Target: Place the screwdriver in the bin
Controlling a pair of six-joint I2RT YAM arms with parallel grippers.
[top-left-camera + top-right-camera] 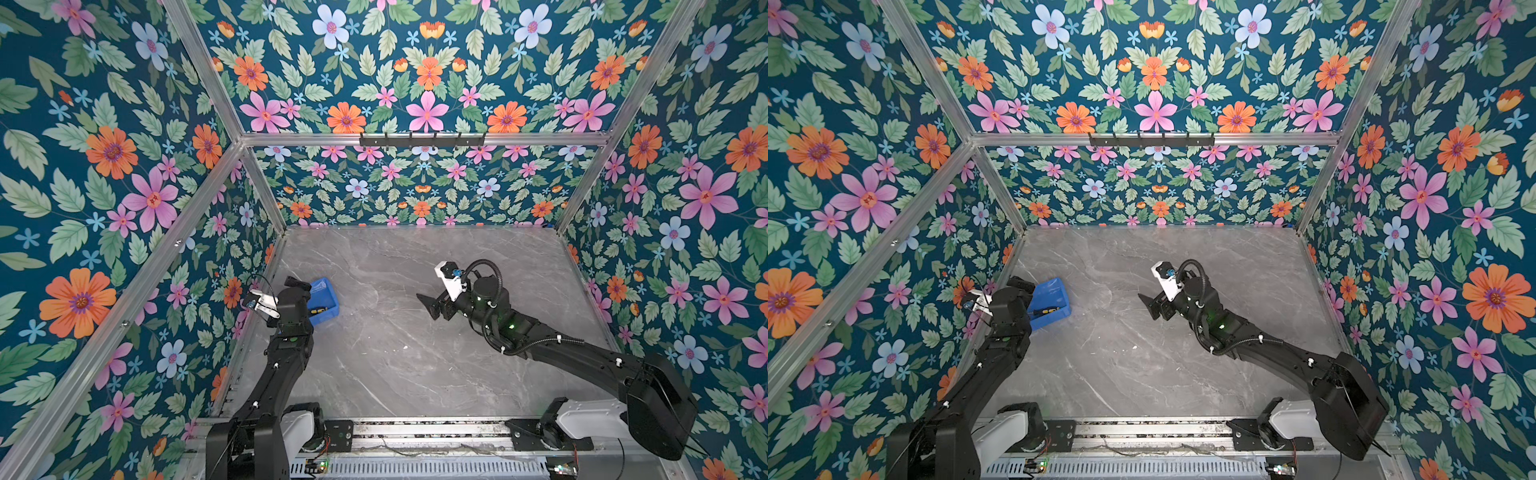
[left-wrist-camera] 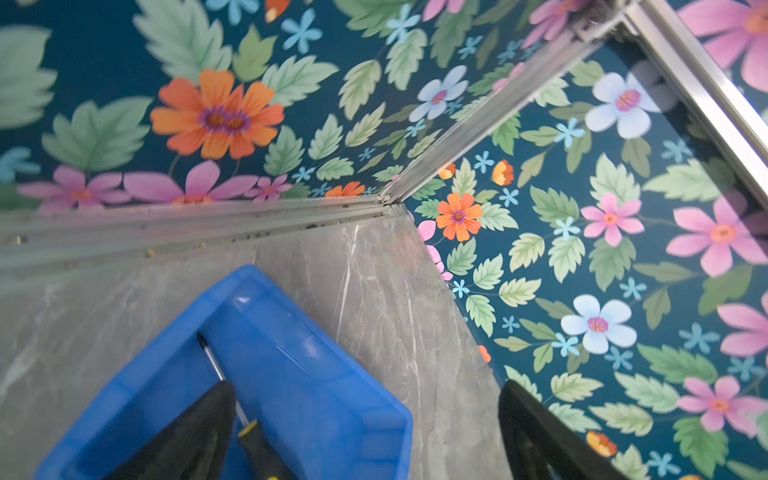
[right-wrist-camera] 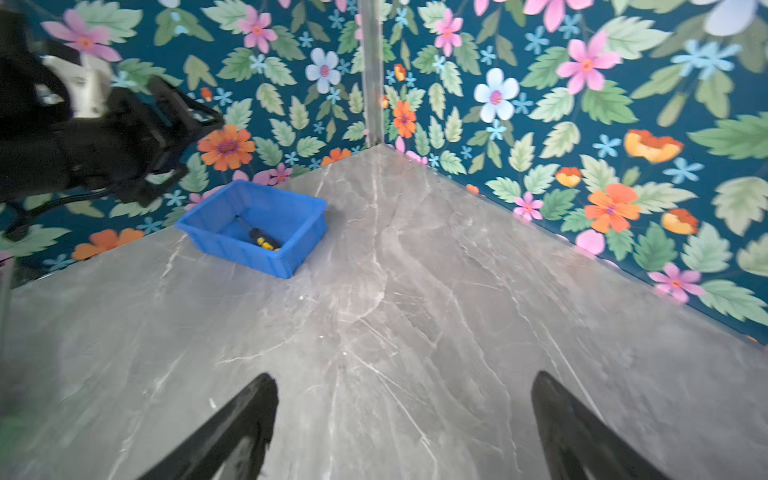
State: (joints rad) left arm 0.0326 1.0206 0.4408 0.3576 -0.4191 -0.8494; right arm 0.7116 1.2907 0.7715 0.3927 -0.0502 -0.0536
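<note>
Floral wallpaper closes you in on every side, and under it a grey marble table (image 1: 395,353) that carries almost nothing. Look to the lower left of both top views: the bin (image 1: 326,296) sits tight against the left wall, and the screwdriver (image 3: 261,240) already lies inside it, flat on the floor of the bin.

Your left gripper (image 2: 365,432) hangs directly over that bin with its fingers spread wide and nothing between them. In the left wrist view one finger (image 2: 199,432) overlaps the shaft in the picture, but you cannot tell from that view alone whether it touches; the right wrist view shows the left claw lifted clear above the rim. The tool lies below the claw, its long axis running along the bin's length, tip toward the upper left of the left wrist frame and yellow-banded handle toward the lower edge.

Your right gripper (image 1: 432,305) stands near the centre of the top views, well apart from the bin, also spread wide and empty, pointing left toward it. The left arm is plainly the nearer one.

By my reading the placing is done; what remains for you is lifting the left arm away without catching the rim.

Count: one screwdriver, one bin, two grippers.
</note>
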